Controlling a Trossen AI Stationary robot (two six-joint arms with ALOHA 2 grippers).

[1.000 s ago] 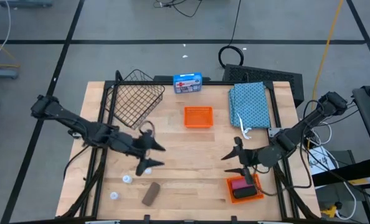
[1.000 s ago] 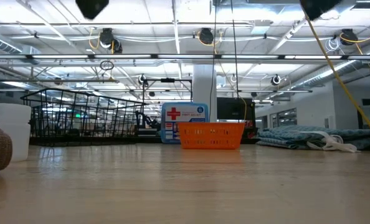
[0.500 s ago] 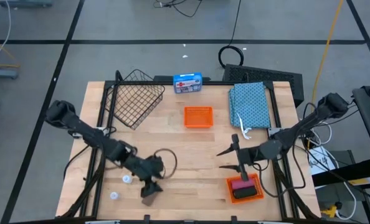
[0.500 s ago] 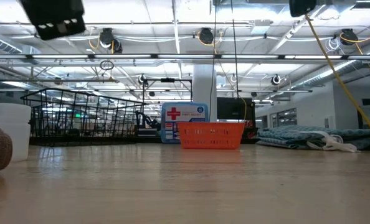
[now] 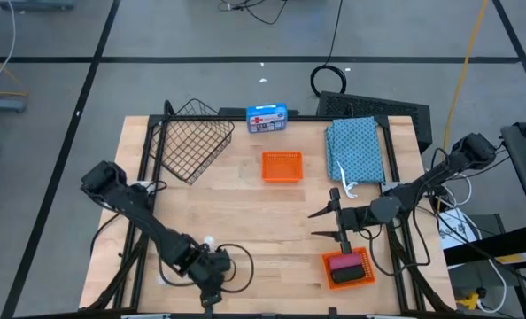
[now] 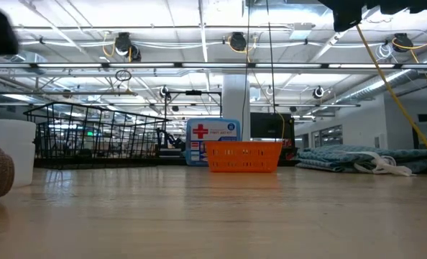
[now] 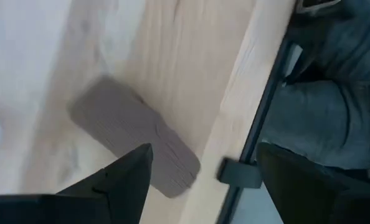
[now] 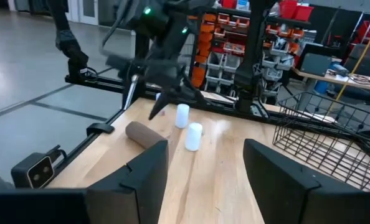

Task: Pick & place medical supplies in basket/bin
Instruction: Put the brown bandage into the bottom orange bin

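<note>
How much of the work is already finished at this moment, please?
Done: the pink and black rolls are in an orange tray; the wire basket looks empty. In hand: the left gripper is open above the brown roll, not gripping it. Left: the brown roll, the white vials and the teal cloth. The right gripper is open, empty.

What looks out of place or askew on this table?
The wire basket sits skewed at the table's far left corner, one corner past the edge. The brown roll lies on its side close to the near table edge, under the open left gripper. Nothing looks spilled or damaged.
</note>
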